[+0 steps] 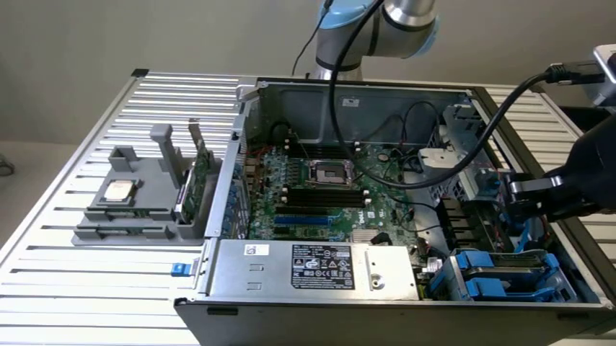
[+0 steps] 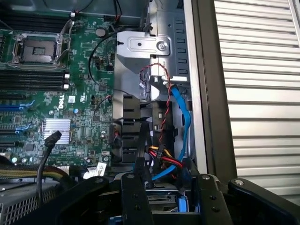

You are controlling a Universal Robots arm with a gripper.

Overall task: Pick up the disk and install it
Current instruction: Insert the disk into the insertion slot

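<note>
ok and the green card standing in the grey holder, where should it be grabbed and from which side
Best take the green card by its upper edge, pinching across the two flat faces, and come straight down from above. It stands on edge in the grey holder, so its lower part sits in the slot, and the case wall is close on the exterior view's right.

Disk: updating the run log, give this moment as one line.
gripper: part open | position: over drive bay | disk: not seated
</note>
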